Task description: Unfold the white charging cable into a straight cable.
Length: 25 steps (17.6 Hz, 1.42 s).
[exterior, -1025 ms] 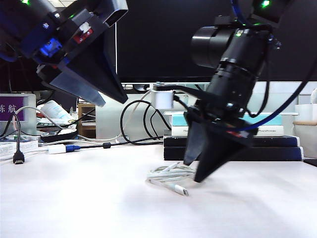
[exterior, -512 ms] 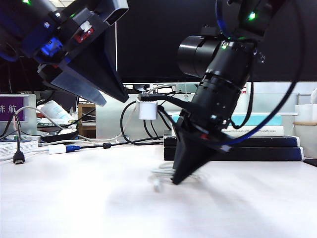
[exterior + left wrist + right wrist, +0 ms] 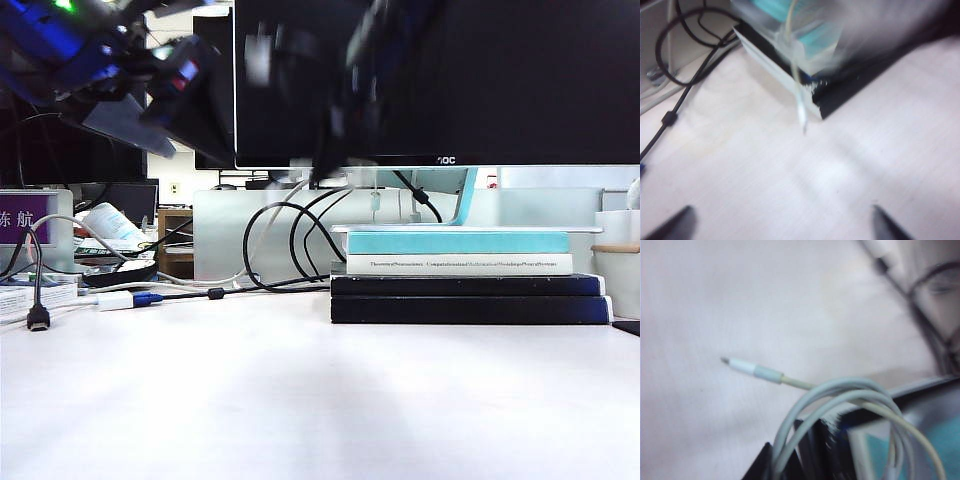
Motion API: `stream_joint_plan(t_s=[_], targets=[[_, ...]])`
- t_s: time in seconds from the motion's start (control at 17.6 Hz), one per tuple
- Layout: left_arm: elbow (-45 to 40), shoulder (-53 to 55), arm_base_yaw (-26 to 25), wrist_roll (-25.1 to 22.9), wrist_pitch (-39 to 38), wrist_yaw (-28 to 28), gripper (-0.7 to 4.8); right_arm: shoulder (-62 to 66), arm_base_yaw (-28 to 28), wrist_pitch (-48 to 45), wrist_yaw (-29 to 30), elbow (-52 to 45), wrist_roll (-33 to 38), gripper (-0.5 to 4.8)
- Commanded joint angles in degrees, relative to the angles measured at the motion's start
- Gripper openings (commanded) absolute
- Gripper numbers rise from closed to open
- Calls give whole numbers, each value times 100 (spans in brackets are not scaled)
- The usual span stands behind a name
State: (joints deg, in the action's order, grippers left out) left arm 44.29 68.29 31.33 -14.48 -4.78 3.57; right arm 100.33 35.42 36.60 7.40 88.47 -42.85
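right hand (image 3: 805,450): clamps white charging cable (image 3: 840,395) | left hand (image 3: 780,222): spread, apart

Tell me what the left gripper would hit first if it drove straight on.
Probably the bare table: the open left gripper points down at it. Farther along that line hangs the cable plug, before the books. Depth is blurred, so I'm unsure.

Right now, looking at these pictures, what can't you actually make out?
- Exterior view: the right gripper is a dark motion smear before the monitor; the white charging cable cannot be picked out there.
- Right wrist view: the white charging cable runs off the edge, loops uncountable.
- Left wrist view: the left gripper shows only two fingertips; the dangling plug is blurred.
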Motion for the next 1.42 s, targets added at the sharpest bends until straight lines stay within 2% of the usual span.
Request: stream_joint_plan(t_s=[0.06,0.11,0.23,0.28,0.4,0.46,0.57,0.63,0.74,0.8,0.91,1.02,1.14,1.25,1.31,1.37,1.42], targets=[[35,-72,-219,-125,284,579,479,-498,9,529,151,175,229,-5],[20,-109,-352,-275,446,1110,479,-791,13,643,393,173,474,-5],[20,-129,-444,-315,962,2629,479,-1263,11,713,627,173,728,-5],[13,-127,-439,-529,1082,2747,479,-1537,13,704,634,173,728,-5],[9,-116,-437,-728,1246,3458,479,-1810,15,715,809,173,835,-5],[4,-116,-437,-776,1349,3571,479,-1895,15,748,817,173,841,-5],[-61,-116,-442,-710,1766,3449,479,-2013,15,896,804,173,841,-5],[-59,-111,-446,-584,1897,3386,479,-2039,15,981,802,173,844,-5],[-59,-103,-439,31,2124,3224,479,-2033,109,1239,800,166,839,-5],[-59,-92,-435,341,2142,3217,479,-1998,254,1292,800,166,839,-5],[-59,-76,-341,662,2090,3237,479,-1971,459,1246,796,164,835,-5],[-57,-83,-210,763,2074,3220,479,-1867,684,1231,706,164,831,-5],[-57,-98,-181,1145,2015,3322,479,-1746,682,1423,437,164,815,-5],[-57,-118,-184,1150,1893,3318,479,-1707,675,1484,409,162,815,-5],[-57,-116,-184,1152,1851,3318,441,-1707,675,1458,409,164,815,-5],[-57,-116,-184,1152,1812,3309,376,-1709,678,1449,417,164,815,-5],[-57,-116,-184,1152,1816,3311,363,-1709,678,1458,433,164,815,-5]])
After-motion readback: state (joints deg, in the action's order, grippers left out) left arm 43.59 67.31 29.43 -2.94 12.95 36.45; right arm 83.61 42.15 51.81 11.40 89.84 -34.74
